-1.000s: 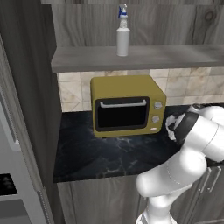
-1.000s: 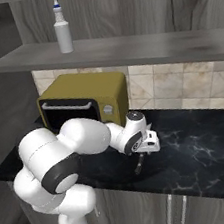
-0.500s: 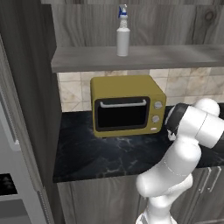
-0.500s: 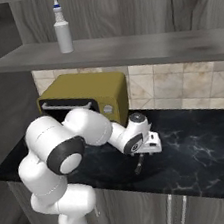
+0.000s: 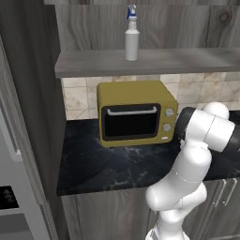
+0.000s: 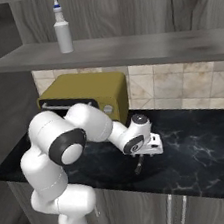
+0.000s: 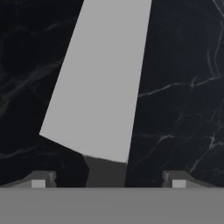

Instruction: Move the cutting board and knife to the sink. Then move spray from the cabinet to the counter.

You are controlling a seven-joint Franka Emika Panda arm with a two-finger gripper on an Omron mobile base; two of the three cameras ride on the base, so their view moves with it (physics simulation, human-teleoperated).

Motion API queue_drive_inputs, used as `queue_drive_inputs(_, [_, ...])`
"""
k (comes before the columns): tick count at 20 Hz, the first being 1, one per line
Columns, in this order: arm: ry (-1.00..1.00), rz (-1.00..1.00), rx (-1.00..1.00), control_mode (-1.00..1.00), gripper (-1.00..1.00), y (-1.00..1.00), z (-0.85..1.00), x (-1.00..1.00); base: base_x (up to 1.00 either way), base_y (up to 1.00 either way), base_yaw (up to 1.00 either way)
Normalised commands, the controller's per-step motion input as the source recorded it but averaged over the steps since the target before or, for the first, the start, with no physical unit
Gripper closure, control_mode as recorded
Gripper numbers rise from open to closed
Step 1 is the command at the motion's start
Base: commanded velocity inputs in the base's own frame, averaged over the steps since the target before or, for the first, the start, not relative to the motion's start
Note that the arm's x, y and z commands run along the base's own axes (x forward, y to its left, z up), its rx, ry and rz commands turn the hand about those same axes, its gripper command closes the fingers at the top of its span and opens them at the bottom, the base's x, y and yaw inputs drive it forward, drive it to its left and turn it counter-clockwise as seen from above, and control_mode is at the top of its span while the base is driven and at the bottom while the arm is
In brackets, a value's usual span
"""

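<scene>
In the hand view the knife [image 7: 103, 83] lies flat on the black counter [image 7: 183, 65], its broad grey blade pointing away and its dark handle running down between my fingertips. My gripper [image 7: 108, 181] hangs low over the handle, open, with one tip on each side and clear gaps. From the right, the gripper [image 6: 140, 164] points down at the counter [image 6: 204, 146] just right of the yellow oven. The white spray [image 5: 131, 35] [image 6: 62, 27] stands upright on the cabinet shelf [image 5: 150, 62] [image 6: 135, 47]. The cutting board and the sink are out of view.
A yellow oven [image 5: 135, 112] [image 6: 83, 93] stands on the counter [image 5: 108, 164] against the tiled wall, left of my hand. A tall grey panel and an appliance [image 5: 14, 178] close off the left side. Lower cabinet doors with bar handles [image 6: 170, 209] run below the worktop.
My elbow and upper arm have swung up and toward the oven. The hand has stayed low over the same spot on the counter.
</scene>
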Motion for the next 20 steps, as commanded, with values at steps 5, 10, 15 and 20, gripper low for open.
queue_drive_inputs(5, [0.0, 0.0, 0.0, -1.0, -1.0, -0.02, -0.22, 0.03, 0.0, 0.0, 0.0])
queue_drive_inputs(10, [0.0, 0.01, 0.0, -1.0, 1.0, 0.0, -0.4, -0.08, 0.0, 0.0, 0.0])
queue_drive_inputs(15, [0.0, 0.0, 0.0, -1.0, 1.0, 0.0, -0.45, -0.09, 0.0, 0.0, 0.0])
queue_drive_inputs(20, [0.01, 0.01, 0.0, -1.0, 1.0, 0.0, -0.45, -0.08, 0.0, 0.0, 0.0])
